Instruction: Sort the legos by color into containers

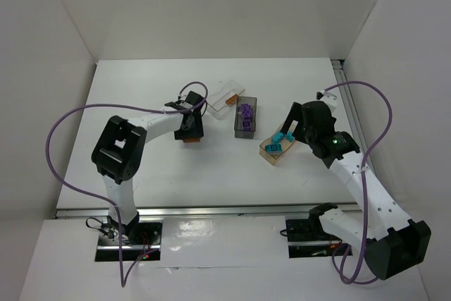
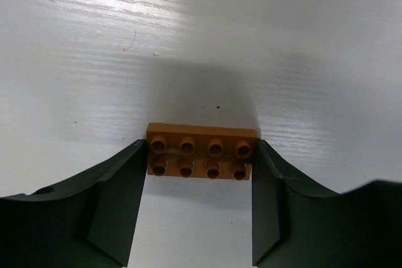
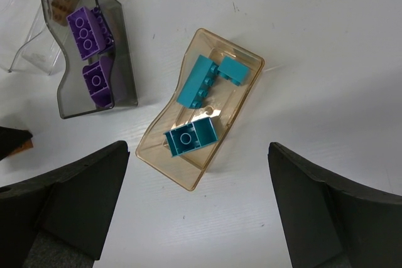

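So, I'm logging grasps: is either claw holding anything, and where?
The left claw grips the orange brick by its two short ends; the right claw holds nothing.

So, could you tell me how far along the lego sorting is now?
Nearly done. Three teal bricks lie in the tan tray, purple bricks in the grey tray, one orange brick in the clear tray. The left claw is shut on a second orange brick, not yet in that tray. The right claw is open. No other loose bricks show.
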Tool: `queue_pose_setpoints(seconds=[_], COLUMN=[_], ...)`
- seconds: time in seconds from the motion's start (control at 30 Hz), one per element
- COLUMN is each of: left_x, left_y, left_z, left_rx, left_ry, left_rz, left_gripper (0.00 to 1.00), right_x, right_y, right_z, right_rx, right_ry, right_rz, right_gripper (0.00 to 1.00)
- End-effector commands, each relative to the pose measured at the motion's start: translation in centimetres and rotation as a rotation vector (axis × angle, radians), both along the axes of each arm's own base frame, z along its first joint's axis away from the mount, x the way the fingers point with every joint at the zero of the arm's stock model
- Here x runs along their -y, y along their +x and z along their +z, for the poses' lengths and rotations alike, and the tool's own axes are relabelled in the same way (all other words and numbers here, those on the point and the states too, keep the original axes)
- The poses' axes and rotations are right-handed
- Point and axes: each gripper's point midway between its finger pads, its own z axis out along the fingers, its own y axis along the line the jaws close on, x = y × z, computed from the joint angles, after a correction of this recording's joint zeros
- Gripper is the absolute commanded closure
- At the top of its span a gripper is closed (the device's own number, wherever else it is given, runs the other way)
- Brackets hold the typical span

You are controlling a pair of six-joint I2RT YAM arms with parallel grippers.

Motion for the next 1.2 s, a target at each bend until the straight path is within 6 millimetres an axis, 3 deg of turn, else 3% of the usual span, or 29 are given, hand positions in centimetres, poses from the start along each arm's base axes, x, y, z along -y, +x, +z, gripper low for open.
queue_pose_setpoints(seconds=[0.0, 0.13, 0.23, 0.27, 0.33, 0.37, 0.43, 0.5, 0.57, 0.6, 0.63, 0.67, 0.7, 0.77, 0.87, 1.0, 1.03, 1.1, 1.13, 1.17], left_x=[-0.7, 0.5, 1.9, 2.6, 3.3, 4.5, 5.0, 6.1, 6.5, 7.2, 7.8, 8.4, 9.0, 9.6, 9.3, 8.1, 7.5, 7.0, 6.3, 5.6], left_y=[-0.1, 0.6, 2.2, 3.5, 4.2, 5.5, 6.6, 8.4, 9.5, 10.7, 11.1, 11.7, 12.3, 12.8, 12.8, 11.3, 10.2, 8.8, 7.7, 6.5], left_z=[2.6, 6.2, 8.9, 10.6, 10.5, 12.2, 11.4, 12.7, 10.9, 12.2, 11.8, 10.0, 10.8, 10.0, 11.8, 17.1, 19.3, 21.5, 20.7, 23.6], left_rx=[0.032, 0.11, 0.173, 0.216, 0.205, 0.248, 0.229, 0.269, 0.243, 0.274, 0.263, 0.236, 0.246, 0.224, 0.254, 0.356, 0.384, 0.428, 0.409, 0.464], left_ry=[0.029, -0.02, -0.052, -0.075, -0.056, -0.081, -0.065, -0.087, -0.059, -0.075, -0.086, -0.086, -0.103, -0.105, -0.107, -0.115, -0.13, -0.146, -0.135, -0.166], left_rz=[0.028, 0.014, -0.018, -0.017, -0.03, -0.038, -0.046, -0.045, -0.048, -0.047, -0.056, -0.065, -0.071, -0.088, -0.081, -0.061, -0.06, -0.061, -0.062, -0.059], left_gripper=[0.37, 0.41, 0.41, 0.41, 0.41, 0.41, 0.41, 0.41, 0.4, 0.39, 0.38, 0.37, 0.29, 0.07, 0.01, 0.02, 0.02, 0.02, 0.02, 0.02], right_x=[0.2, 0.2, -0.4, -0.4, -0.4, -0.2, 0.1, 0.3, 0.3, 0.3, 0.4, 0.5, 0.5, 0.7, 0.9, 0.9, 1.1, 1.9, 2.9, 3.3], right_y=[-0.1, 0.0, 0.3, 0.3, 0.2, 0.1, 0.0, -0.2, -0.2, -0.1, -0.2, -0.2, -0.2, -0.2, -0.2, -0.2, -0.2, -0.4, -0.4, -0.5], right_z=[0.5, 0.3, 0.5, 0.5, 0.7, 0.6, 0.8, 0.9, 0.9, 1.3, 1.2, 1.2, 1.2, 1.5, 1.5, 1.5, 1.5, 1.4, 1.8, 1.4], right_rx=[0.026, 0.016, 0.022, 0.022, 0.021, 0.013, 0.013, 0.016, 0.016, 0.025, 0.016, 0.018, 0.018, 0.02, 0.021, 0.021, 0.023, 0.017, 0.029, 0.018], right_ry=[0.004, 0.001, 0.011, 0.011, 0.01, 0.001, -0.014, -0.019, -0.019, -0.016, -0.019, -0.025, -0.025, -0.039, -0.045, -0.045, -0.05, -0.065, -0.092, -0.095], right_rz=[-0.014, -0.014, 0.003, 0.003, 0.003, -0.004, -0.007, -0.014, -0.015, -0.015, -0.015, -0.022, -0.022, -0.024, -0.031, -0.031, -0.038, -0.092, -0.145, -0.181], right_gripper=[0.01, 0.01, 0.01, 0.01, 0.01, 0.01, 0.01, 0.01, 0.01, 0.01, 0.01, 0.01, 0.01, 0.01, 0.01, 0.01, 0.01, 0.01, 0.01, 0.01])
